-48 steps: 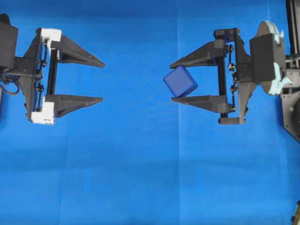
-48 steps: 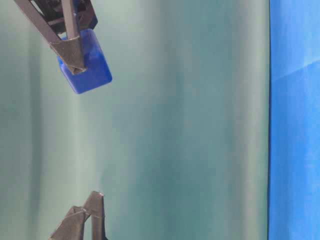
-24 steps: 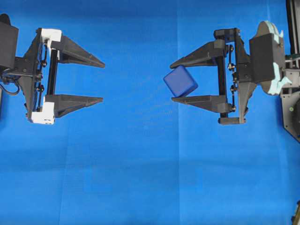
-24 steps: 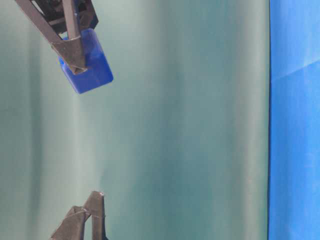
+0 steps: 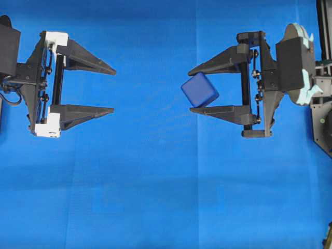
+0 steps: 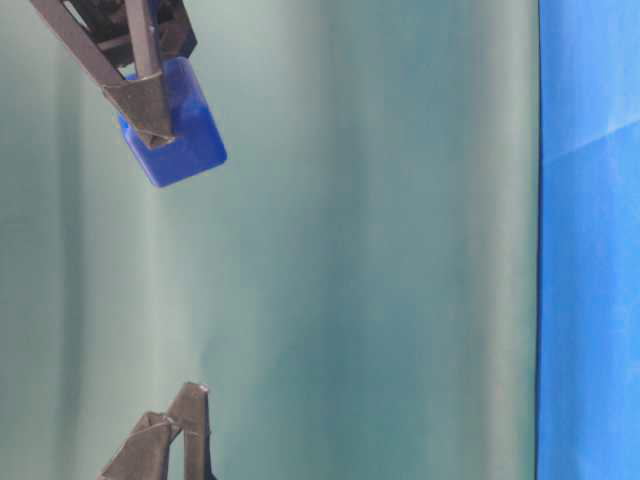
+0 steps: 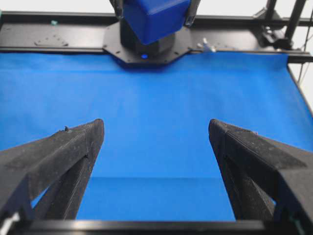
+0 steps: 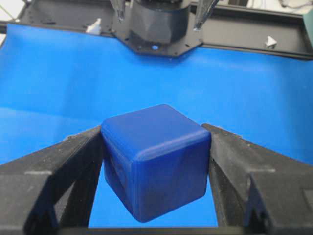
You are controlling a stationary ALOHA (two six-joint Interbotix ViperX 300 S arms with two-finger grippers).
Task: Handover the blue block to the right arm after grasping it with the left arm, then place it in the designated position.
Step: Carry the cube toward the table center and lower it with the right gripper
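The right hand (image 5: 191,88) holds the blue block (image 5: 199,90) between the tips of its two black fingers, on the right side of the overhead view. The block sits tilted in the grip, one corner turned toward the left, and only a small part of it juts out past the fingertips. From the right wrist view the block (image 8: 155,159) fills the gap between the fingers, both pressed against its sides. The table-level view shows the block (image 6: 175,128) up in the air, well clear of the blue cloth (image 6: 590,250) that covers the worktop.

The left hand (image 5: 113,90) faces it from the left side, its fingers on white brackets spread wide with nothing between them. The two hands point at each other and stand well apart, with bare cloth (image 5: 155,171) showing between them. In the left wrist view the block (image 7: 155,18) appears far ahead, above the spread fingers (image 7: 68,161).
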